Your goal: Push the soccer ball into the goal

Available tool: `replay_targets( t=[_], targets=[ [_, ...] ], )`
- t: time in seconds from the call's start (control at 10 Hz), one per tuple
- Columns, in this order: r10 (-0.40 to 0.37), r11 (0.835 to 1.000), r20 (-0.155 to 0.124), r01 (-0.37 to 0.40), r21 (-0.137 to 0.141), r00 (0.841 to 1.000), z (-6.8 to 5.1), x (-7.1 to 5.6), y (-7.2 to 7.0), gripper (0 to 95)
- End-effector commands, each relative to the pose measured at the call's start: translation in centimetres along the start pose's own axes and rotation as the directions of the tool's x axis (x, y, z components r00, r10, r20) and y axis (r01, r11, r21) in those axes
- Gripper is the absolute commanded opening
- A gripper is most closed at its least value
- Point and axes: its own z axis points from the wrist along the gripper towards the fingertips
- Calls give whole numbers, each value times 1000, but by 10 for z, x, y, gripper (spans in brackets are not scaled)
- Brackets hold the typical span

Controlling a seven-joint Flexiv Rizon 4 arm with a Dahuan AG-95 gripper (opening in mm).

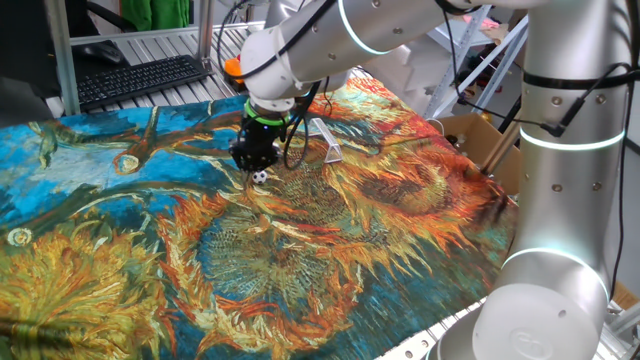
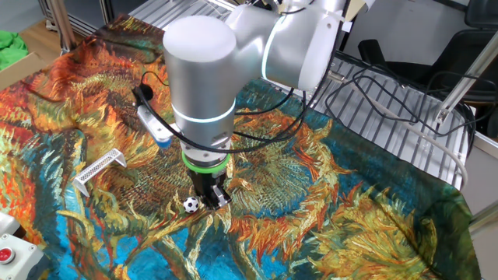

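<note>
The soccer ball (image 1: 260,177) (image 2: 191,204) is a tiny white ball with black patches lying on the sunflower-patterned cloth. My gripper (image 1: 255,164) (image 2: 215,199) hangs low over the cloth with its jaws shut and nothing held, its tips right beside the ball. In the other fixed view the ball lies just left of the tips. The goal (image 1: 326,139) (image 2: 99,169), a small pale wedge-shaped frame, stands on the cloth a short way off, right of the ball in one fixed view and left of it in the other.
A painted cloth (image 1: 330,250) covers the table. A black keyboard (image 1: 140,80) lies behind it. A cardboard box (image 1: 480,140) sits at the cloth's right edge. A box with a red button (image 2: 9,250) sits at the bottom left corner. Black cables (image 2: 389,101) trail over the metal rack.
</note>
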Motion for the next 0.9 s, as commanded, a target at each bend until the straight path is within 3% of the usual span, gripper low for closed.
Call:
replay_targets(
  t=[0.1, 0.5, 0.9],
  targets=[
    [-109, 994, 10, 109, 23, 994, 5, -5, 2, 0],
    [-186, 981, 11, 185, 55, 982, 15, -14, 2, 0],
    [-219, 974, 5, 219, 61, 976, 21, -20, -10, 0]
  ],
)
